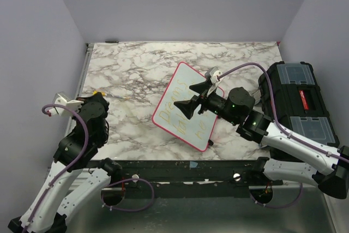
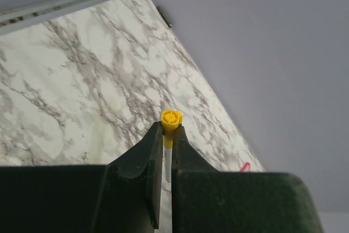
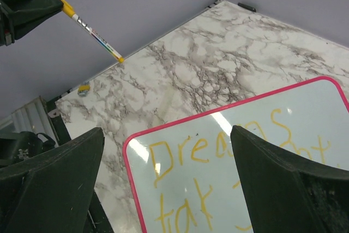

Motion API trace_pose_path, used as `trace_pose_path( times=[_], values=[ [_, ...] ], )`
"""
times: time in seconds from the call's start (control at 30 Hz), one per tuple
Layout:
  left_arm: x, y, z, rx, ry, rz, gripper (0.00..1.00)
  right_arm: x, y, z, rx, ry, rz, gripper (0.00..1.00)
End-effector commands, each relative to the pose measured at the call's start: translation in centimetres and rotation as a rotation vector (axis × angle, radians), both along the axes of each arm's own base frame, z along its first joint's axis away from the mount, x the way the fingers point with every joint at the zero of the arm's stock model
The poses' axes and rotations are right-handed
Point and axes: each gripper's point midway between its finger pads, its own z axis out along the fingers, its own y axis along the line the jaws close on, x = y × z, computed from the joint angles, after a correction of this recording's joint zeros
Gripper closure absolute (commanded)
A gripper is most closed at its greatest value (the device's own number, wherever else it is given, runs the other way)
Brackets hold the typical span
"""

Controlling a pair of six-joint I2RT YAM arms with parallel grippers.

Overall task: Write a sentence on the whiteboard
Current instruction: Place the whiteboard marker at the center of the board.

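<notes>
At table centre-right: whiteboard (image 1: 185, 115) lying on marble table (image 1: 125, 69), yellow sentence (image 3: 212, 156) starting "Dreams" on its face. I see right gripper (image 1: 192, 97) over board, jaws spread. Left gripper (image 2: 168, 135) near left edge, jaws pinching yellow marker (image 2: 171, 117). Black toolbox (image 1: 299, 102) at right.
</notes>
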Motion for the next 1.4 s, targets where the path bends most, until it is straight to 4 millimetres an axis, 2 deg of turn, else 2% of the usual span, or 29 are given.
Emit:
trace_pose_path(
  times=[0.0, 0.1, 0.23, 0.4, 0.6, 0.8, 0.97, 1.17, 1.37],
  values=[
    [0.8, 2.0, -3.2, 0.091, 0.124, 0.059, 1.00, -0.4, -0.3, -1.6, -0.023, 0.052, -0.011, 0.00],
    [2.6, 1.2, -5.6, 0.075, 0.177, -0.030, 1.00, -0.5, -0.6, -1.9, -0.026, 0.061, -0.017, 0.00],
    [4.3, 0.0, -9.9, 0.034, 0.299, -0.146, 1.00, -0.5, -0.9, -2.2, -0.035, 0.073, -0.026, 0.00],
    [6.1, -3.9, -13.9, 0.060, 0.353, -0.434, 1.00, -0.4, -1.3, -2.9, -0.047, 0.087, -0.046, 0.00],
    [6.9, -7.1, -19.0, 0.060, 0.416, -0.649, 1.00, -0.4, -1.4, -3.7, -0.060, 0.106, -0.053, 0.00],
    [7.7, -9.9, -22.3, 0.039, 0.510, -0.846, 1.00, -0.3, -1.4, -4.1, -0.069, 0.115, -0.060, 0.00],
    [8.0, -12.0, -23.8, 0.053, 0.558, -0.925, 1.00, -0.3, -1.4, -4.5, -0.076, 0.125, -0.062, 0.00],
    [8.7, -14.0, -23.6, 0.076, 0.561, -1.000, 1.00, -0.3, -1.4, -4.8, -0.081, 0.134, -0.064, 0.00],
    [9.5, -15.2, -22.8, 0.114, 0.541, -1.034, 0.84, -0.3, -1.5, -5.2, -0.085, 0.144, -0.066, 0.00]
  ],
)
